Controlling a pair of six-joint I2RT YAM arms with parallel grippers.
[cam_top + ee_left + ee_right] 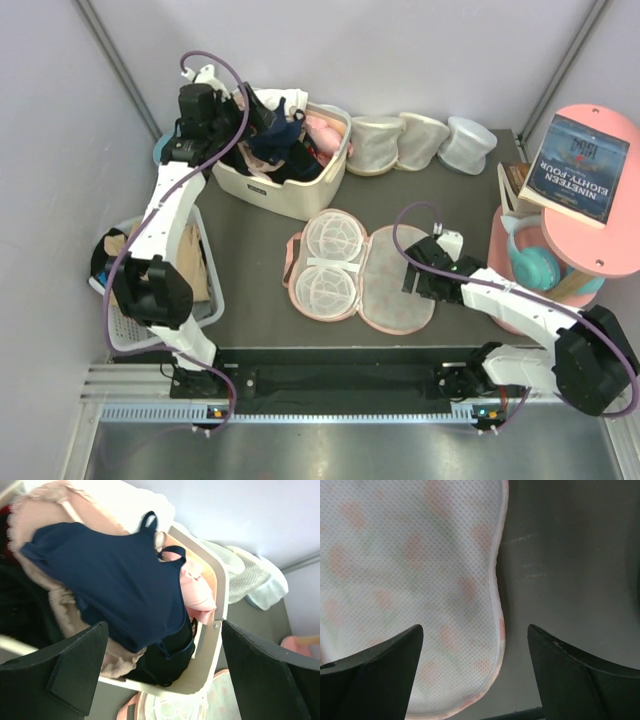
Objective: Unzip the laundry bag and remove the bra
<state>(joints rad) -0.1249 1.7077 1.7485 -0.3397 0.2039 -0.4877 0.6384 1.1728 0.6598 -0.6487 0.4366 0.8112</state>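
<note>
Laundry bag: the laundry bag sits dead centre in the overhead view, flat on the dark counter. It is unzipped and butterflied open, the two halves side by side. The left-hand half shows white mesh domes inside, and I see nothing navy in either half.
Bra: there it is, the bra, at the upper left of the overhead view. It is draped over the heap in the beige basket, with a thin strap looping up toward the rim. A lacy beige garment lies under it, the pale pink garment is beside it, and black clothing is below.
Left tool: the left tool hangs right over the bra, fingers spread wide with nothing between them. To me that reads as a let-go above the basket, where the other clothes are piled.
Right tool: the right tool is down low at the bag's right-hand edge and is also spread. The pink piped seam runs between its fingers, mesh on one side and bare counter on the other. I can't tell whether it touches. I'd guess it is closing there to grip the bag's edge.
Progress: my read is that both the unzip and the removal look done.
Watch for: that strap loop near the rim could catch a finger if the left arm lifts carelessly.
</note>
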